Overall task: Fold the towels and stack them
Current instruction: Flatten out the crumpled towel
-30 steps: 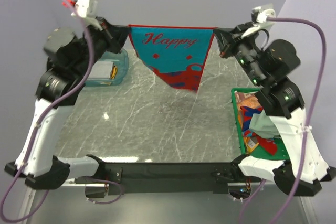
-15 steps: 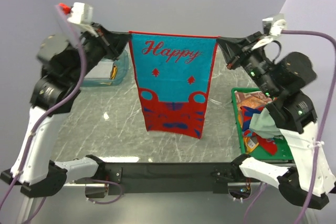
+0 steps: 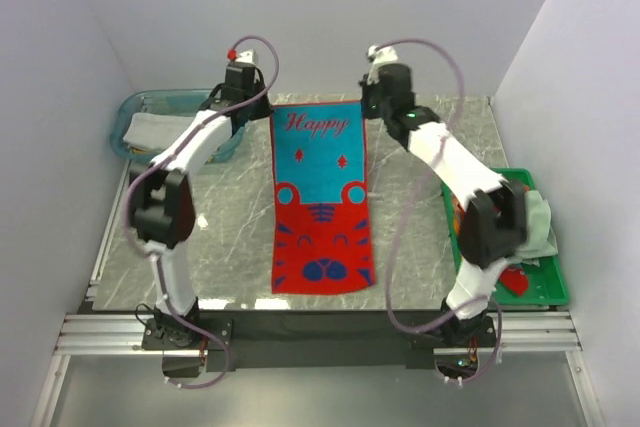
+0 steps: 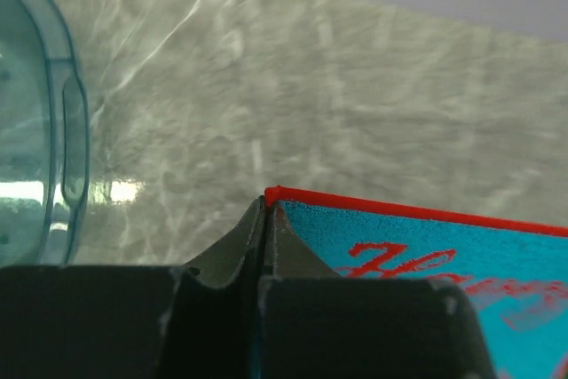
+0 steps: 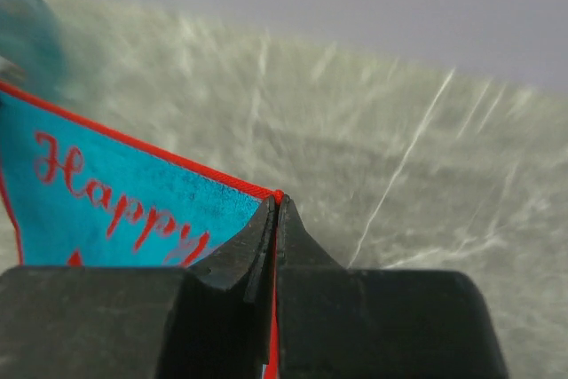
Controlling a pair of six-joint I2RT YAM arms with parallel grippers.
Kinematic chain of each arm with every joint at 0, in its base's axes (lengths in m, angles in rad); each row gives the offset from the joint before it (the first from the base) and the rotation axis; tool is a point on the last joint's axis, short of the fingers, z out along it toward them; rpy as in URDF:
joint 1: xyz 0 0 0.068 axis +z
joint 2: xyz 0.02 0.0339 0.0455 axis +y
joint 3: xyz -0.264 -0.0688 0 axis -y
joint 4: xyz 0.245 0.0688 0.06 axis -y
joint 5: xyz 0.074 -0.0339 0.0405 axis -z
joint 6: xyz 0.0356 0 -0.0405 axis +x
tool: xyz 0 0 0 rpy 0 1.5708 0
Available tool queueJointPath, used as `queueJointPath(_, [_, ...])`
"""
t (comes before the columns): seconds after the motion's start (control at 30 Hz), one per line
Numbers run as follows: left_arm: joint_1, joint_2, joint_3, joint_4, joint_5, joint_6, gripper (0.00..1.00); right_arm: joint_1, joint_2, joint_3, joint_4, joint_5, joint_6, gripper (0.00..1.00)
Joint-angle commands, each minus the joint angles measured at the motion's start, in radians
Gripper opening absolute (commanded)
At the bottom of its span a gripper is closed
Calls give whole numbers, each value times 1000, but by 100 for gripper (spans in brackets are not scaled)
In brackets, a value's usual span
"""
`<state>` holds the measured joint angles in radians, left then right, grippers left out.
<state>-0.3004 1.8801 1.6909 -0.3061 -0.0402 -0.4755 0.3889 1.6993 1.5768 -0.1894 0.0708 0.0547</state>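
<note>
Red-and-teal towel (image 3: 322,202) is being laid lengthwise down the middle of the worktop (image 3: 420,197). Left end effector (image 4: 264,219) and right end effector (image 5: 276,212) are each pinching one far corner, jaws closed on the cloth.

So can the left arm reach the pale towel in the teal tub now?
Probably not yet: the tub sits close by, unobstructed, but the left gripper is shut on a corner of the Happy towel.

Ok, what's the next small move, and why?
Probably lower both far corners to the worktop, laying it flat: the red and teal towel's far end is still up in the air, and the left gripper and right gripper have jaws shut on those corners.
</note>
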Motion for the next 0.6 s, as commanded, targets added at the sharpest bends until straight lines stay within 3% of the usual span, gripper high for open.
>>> queueJointPath(0.0, [52, 98, 111, 102, -27, -8, 0, -28, 122, 66, 142, 86, -82, 0])
queueJointPath(0.1, [66, 215, 234, 114, 6, 37, 0, -36, 238, 143, 177, 75, -110, 0])
queueJointPath(0.27, [72, 301, 266, 163, 57, 89, 0, -44, 335, 184, 212, 57, -119, 0])
queueJointPath(0.43, [90, 298, 240, 182, 85, 100, 0, -47, 353, 178, 215, 40, -113, 0])
queueJointPath(0.57, [95, 210, 176, 177, 109, 103, 0, -47, 283, 105, 225, 14, -104, 0])
